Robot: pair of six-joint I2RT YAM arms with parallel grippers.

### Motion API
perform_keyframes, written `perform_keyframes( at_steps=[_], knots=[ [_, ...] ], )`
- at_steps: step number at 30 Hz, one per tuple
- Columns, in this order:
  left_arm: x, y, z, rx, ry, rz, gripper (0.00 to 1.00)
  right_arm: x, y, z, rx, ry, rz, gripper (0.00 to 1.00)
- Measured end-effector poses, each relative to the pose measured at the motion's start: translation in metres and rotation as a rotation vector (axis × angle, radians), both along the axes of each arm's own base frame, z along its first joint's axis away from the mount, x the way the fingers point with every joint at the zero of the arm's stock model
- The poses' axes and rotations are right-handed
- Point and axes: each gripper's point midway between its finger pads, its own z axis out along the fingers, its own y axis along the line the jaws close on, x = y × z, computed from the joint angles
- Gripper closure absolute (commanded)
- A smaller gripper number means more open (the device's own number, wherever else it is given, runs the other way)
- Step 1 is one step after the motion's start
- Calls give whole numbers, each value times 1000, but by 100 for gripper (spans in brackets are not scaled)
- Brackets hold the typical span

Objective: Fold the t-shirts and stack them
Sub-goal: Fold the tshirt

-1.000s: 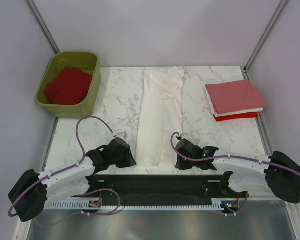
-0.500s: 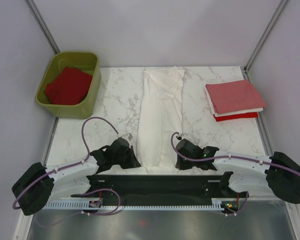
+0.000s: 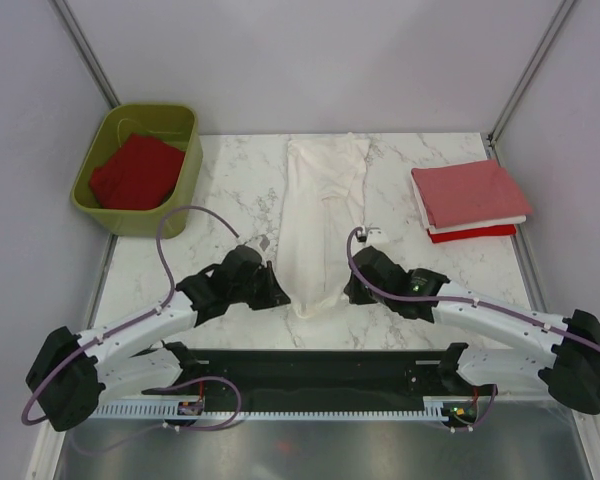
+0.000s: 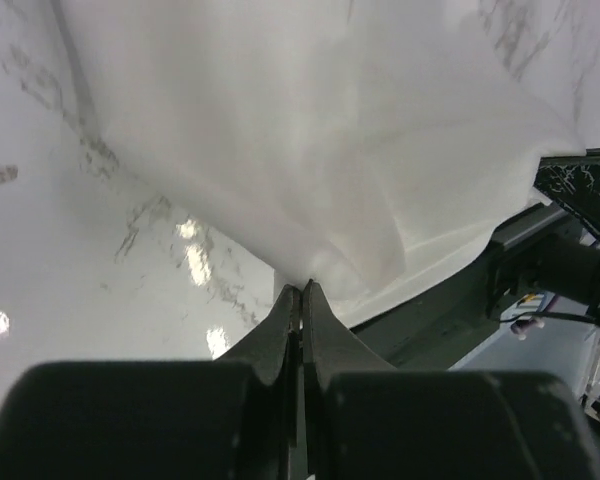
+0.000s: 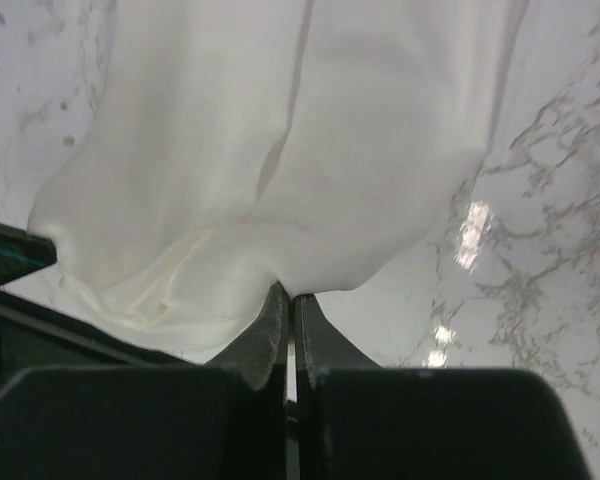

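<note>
Left hand, right hand clenched on white shirt hem. Tub with red shirt far left; stack far right.

A lab test cell: plain grey panels enclosing a marble tabletop.

White shirt: folded into a long strip at centre of bench, near end gathered. Stack at right: pink top, white, red beneath. Red shirt: crumpled in tub.
</note>
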Motion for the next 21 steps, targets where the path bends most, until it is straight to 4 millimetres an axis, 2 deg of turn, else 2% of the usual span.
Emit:
perform_keyframes(
  at_steps=[3, 8, 13, 17, 21],
  knots=[
    [25, -10, 20, -9, -23, 26, 98, 30, -4, 18, -4, -44, -69, 100],
    [72, -15, 37, -1, -39, 90, 98, 72, -18, 24, -71, -56, -157, 100],
    [126, -5, 36, 19, -32, 181, 98, 117, -27, 23, -129, -57, -229, 100],
    [167, 3, 23, 24, -6, 235, 98, 152, -29, 21, -153, -50, -273, 100],
    [198, 2, 13, 14, 3, 252, 98, 184, -34, 10, -157, -30, -320, 100]
  ],
)
